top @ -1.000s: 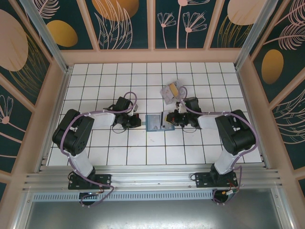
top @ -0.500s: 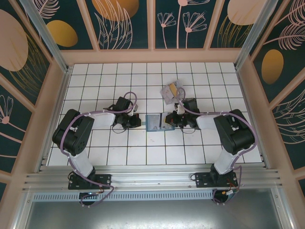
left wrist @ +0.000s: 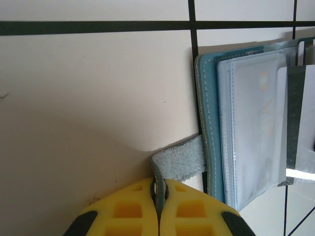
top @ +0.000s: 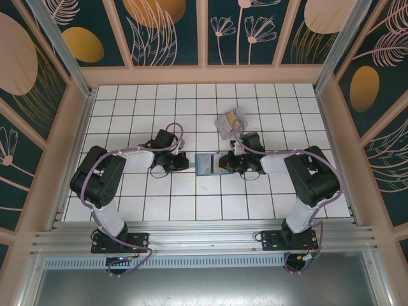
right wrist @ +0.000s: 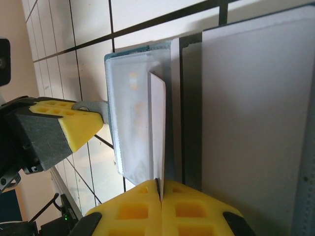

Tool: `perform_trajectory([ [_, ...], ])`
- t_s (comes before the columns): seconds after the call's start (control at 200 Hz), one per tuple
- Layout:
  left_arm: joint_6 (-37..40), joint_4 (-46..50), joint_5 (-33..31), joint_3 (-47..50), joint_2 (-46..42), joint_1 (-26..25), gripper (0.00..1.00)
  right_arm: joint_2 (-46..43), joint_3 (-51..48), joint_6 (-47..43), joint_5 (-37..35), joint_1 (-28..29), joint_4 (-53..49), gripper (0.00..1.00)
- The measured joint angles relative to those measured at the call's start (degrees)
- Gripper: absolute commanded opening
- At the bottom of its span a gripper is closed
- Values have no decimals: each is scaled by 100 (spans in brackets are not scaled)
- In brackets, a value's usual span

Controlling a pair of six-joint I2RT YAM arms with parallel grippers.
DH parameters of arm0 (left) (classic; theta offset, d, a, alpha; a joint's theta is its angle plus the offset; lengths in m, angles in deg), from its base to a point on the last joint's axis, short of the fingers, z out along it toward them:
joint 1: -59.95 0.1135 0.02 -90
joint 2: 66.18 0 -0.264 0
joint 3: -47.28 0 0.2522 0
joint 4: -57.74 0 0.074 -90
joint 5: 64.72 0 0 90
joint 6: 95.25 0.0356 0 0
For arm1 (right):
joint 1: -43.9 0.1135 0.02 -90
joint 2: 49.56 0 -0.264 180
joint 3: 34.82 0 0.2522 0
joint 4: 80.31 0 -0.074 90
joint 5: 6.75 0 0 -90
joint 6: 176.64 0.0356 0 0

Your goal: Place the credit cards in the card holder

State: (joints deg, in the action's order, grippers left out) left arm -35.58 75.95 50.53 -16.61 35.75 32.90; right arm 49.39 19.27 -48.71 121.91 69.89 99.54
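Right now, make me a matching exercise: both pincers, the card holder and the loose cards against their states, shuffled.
1 left pincer
2 right pincer
3 card holder
4 loose credit cards

A heaped farther back on the table
B shut on one thin card
C lying open between the pincers
D shut on the holder's strap tab

Pairs: 1-D, 2-B, 3-C, 4-A

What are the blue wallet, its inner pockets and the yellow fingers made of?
The card holder looks like teal leather or imitation: stitched edge, fuzzy suede-like tab. Its inner sleeves seem glossy, slightly cloudy clear plastic. The left fingers look like matte yellow plastic or rubber, moulded with recesses.
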Motion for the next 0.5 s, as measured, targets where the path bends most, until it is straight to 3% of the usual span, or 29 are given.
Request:
perform_trajectory([
  [0.5,-22,-92,0,55,-13,-9,0,514,498,-195,398,-39,-197,0],
])
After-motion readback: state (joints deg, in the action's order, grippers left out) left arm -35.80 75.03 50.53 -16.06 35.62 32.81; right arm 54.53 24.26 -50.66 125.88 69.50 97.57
